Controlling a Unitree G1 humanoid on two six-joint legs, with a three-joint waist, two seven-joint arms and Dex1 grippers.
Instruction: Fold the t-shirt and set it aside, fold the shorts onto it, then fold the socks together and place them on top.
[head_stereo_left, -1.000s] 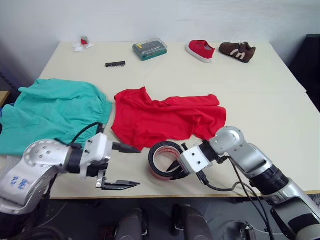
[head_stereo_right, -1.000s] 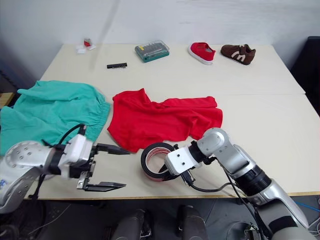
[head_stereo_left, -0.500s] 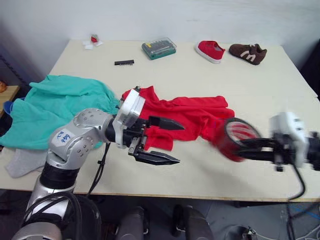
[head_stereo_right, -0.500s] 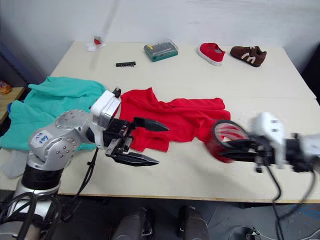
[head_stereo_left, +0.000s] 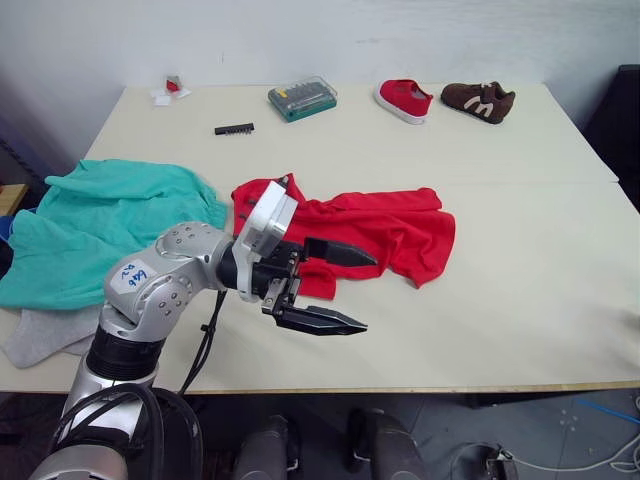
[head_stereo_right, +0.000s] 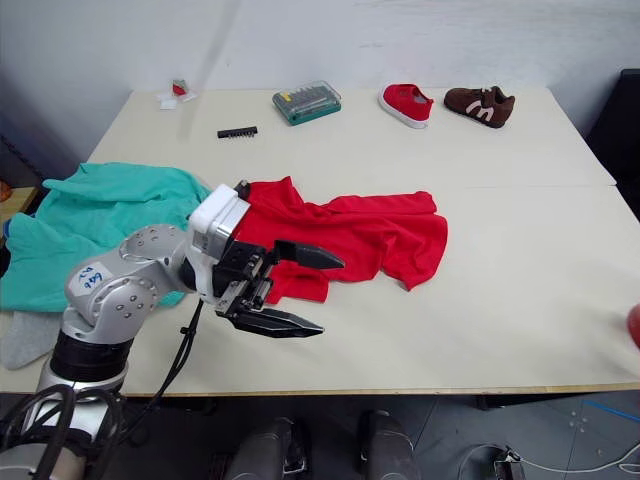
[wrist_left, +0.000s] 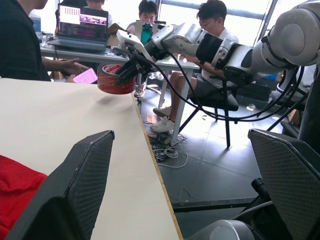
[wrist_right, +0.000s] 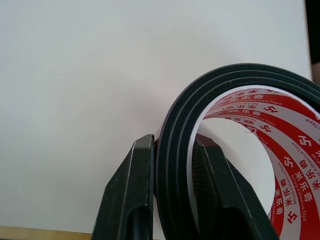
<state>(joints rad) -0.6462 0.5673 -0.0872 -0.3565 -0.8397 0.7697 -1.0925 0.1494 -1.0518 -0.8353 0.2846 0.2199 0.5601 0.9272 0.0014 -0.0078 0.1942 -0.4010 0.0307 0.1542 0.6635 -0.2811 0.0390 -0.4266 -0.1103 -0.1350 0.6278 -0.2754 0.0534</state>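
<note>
Shorts (head_stereo_left: 100, 225) teal, crumpled at table's (head_stereo_left: 520, 300) left edge | grey sock (head_stereo_left: 40, 335) just below them | left gripper (head_stereo_left: 345, 290) spread wide, empty, at near hem of red t-shirt (head_stereo_left: 385, 230) lying mid-table | right gripper (wrist_right: 172, 200) clamped on roll of red-printed tape (wrist_right: 235, 145), over table near its right edge.

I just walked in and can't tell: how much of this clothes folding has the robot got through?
Nothing is folded yet. The t-shirt lies crumpled and the shorts lie loose beside it. The right gripper is clamped on a roll of tape, while the left gripper hovers open at the t-shirt's near edge. All the folding and stacking remains.
</note>
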